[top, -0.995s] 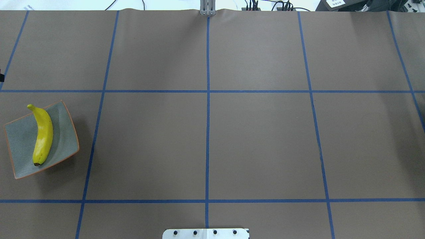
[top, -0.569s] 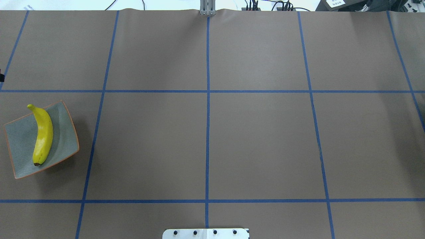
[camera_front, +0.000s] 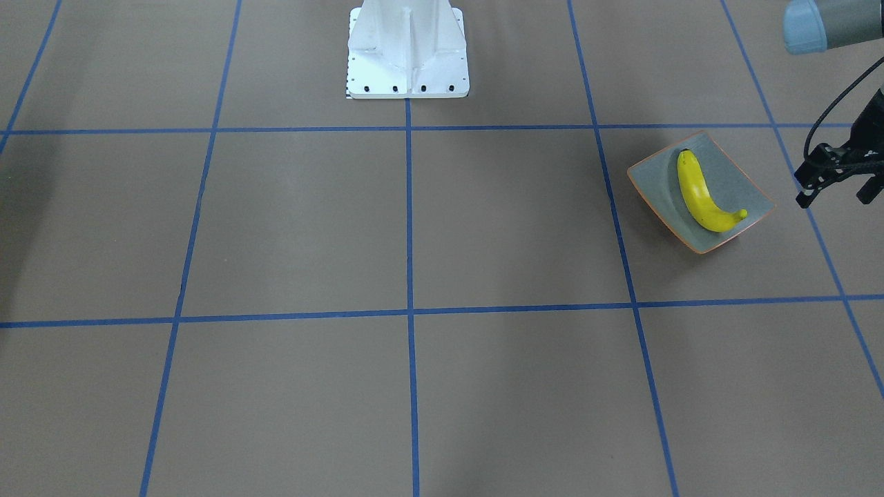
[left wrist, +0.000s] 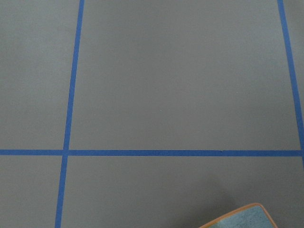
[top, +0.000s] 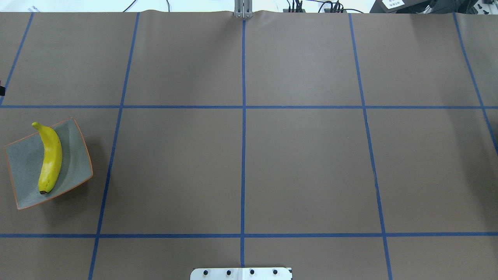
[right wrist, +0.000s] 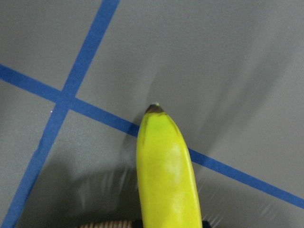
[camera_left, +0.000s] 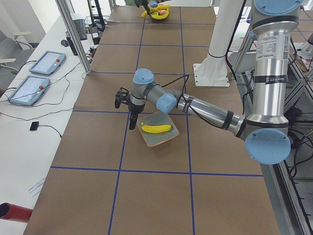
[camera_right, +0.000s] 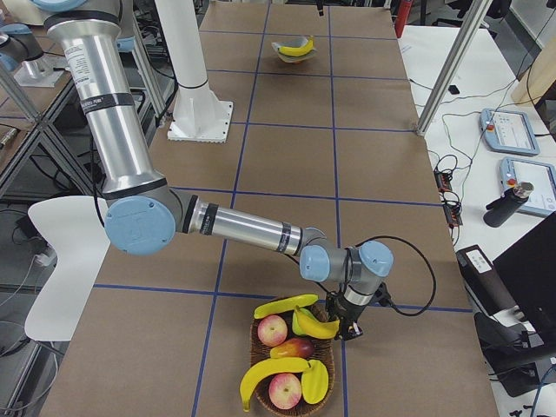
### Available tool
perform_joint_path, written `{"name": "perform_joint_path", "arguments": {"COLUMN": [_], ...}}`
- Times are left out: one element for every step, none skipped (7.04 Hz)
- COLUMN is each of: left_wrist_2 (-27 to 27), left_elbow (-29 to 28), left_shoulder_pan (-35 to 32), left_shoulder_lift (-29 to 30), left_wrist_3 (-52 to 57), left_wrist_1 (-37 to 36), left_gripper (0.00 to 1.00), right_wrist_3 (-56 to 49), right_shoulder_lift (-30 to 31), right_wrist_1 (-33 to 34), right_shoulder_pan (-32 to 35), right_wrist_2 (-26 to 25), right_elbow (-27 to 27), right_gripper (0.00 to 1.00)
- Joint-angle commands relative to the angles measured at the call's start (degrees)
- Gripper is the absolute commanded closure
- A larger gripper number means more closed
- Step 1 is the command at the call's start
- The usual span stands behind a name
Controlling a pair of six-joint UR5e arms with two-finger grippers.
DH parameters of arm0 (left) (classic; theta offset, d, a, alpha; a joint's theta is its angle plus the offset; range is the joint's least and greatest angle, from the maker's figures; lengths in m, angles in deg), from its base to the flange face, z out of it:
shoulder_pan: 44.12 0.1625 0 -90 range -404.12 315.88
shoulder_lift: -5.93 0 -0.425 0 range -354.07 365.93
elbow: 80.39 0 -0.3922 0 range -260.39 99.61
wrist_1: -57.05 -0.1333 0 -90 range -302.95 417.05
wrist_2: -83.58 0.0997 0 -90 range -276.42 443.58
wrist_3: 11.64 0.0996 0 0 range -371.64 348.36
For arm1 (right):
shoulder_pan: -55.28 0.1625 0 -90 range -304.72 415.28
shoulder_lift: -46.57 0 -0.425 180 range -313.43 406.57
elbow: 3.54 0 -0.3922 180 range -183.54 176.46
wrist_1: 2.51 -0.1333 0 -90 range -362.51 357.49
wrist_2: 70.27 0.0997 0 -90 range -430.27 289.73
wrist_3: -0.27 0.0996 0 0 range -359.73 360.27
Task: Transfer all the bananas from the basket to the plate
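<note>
R arm is working the pick at the basket (camera_right: 253, 346): the right gripper (camera_right: 349, 328) is sitting low at the basket's rim, right against the top banana (camera_right: 318, 327), which is lying across the pile. The wrist cam is showing that fruit's dark tip poking out over the table (top: 303, 163) and a blue tape (right wrist: 66, 95) line. The jaws are clamped on it. At least two other bananas (camera_right: 265, 375) are lying in the basket w/ apples (camera_right: 273, 330) packed close by. The plated banana (top: 50, 157) is resting lengthwise on the plate (top: 23, 163), well apart at the robot's left end of the table. The left gripper (camera_front: 833, 199) is hanging just beside the plate, spread wide and carrying nothing. For a clean pick, I'd be closing across the thick mid-body, not the tapering tip, w/ moderate force so the skin isn't bruising or sliding. Then I'd be lifting straight up till it's clearing the rim and its neighbours, since dragging sideways is likely rolling an apple out. The plate is probably lying beyond R's reach, so I'm expecting a hand-over or mid-table drop. Keeping one end free would be giving L room to grab
</note>
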Motion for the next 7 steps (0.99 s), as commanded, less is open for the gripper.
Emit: {"name": "perform_joint_path", "arguments": {"left_wrist_2": [0.0, 0.0, -0.3, -1.0, -1.1, -1.1, -1.2], "left_elbow": [0.0, 0.0, -0.2, -0.4, -0.5, -1.2, -1.3], "left_shoulder_pan": [0.0, 0.0, 0.1, 0.1, 0.1, 0.1, 0.1], "left_shoulder_lift": [0.0, 0.0, 0.0, 0.0, 1.2, 1.7, 3.0], "left_wrist_3": [-0.4, -0.4, -0.5, -0.9, -2.5, -2.9, -5.1], "left_wrist_1": [0.0, 0.0, -0.1, 0.0, -0.1, 0.0, 0.2], "left_gripper": [0.0, 0.0, 0.0, 0.0, 0.0, 0.0, 0.0], "right_wrist_3": [-2.1, -3.0, -2.8, -1.8, 3.4, 11.8, 19.7], "right_shoulder_lift": [0.0, 0.0, -2.6, -5.1, -7.5, -10.1, -12.9], "right_wrist_1": [5.0, 7.6, 10.5, 11.7, 11.5, 11.1, 10.9], "right_shoulder_pan": [3.3, 4.9, 6.2, 6.4, 6.1, 4.5, 2.2], "right_wrist_2": [0.0, 0.1, 0.6, 2.9, 5.1, 10.5, 16.7], "right_elbow": [4.3, 7.1, 9.2, 9.3, 9.3, 9.4, 9.5], "right_gripper": [1.0, 1.0, 1.0, 1.0, 1.0, 1.0, 1.0]}}
